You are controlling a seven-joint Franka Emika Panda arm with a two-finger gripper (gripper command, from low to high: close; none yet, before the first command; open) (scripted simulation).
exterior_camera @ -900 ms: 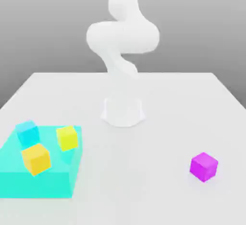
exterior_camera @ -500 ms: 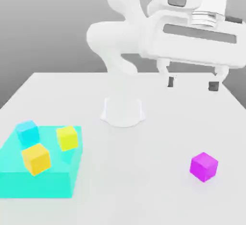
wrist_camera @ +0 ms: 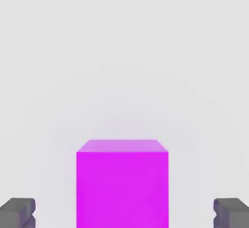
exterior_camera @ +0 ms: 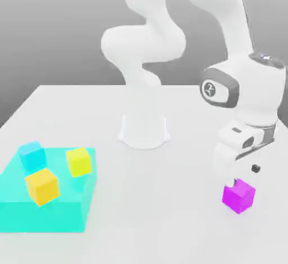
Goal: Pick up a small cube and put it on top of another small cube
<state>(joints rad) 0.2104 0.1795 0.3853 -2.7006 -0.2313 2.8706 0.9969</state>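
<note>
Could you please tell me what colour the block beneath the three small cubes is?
The block is turquoise, seen best in the exterior view.

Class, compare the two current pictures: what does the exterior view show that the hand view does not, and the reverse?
Exterior only: cyan cube, yellow cube, orange cube, turquoise block, robot arm.
Hand only: clear gaps on both sides of the magenta cube, between the claw's open fingers.
Both: magenta cube, claw, pale tabletop.

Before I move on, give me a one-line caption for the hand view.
Open gripper over the magenta cube, a finger on either side with gaps between.
</note>
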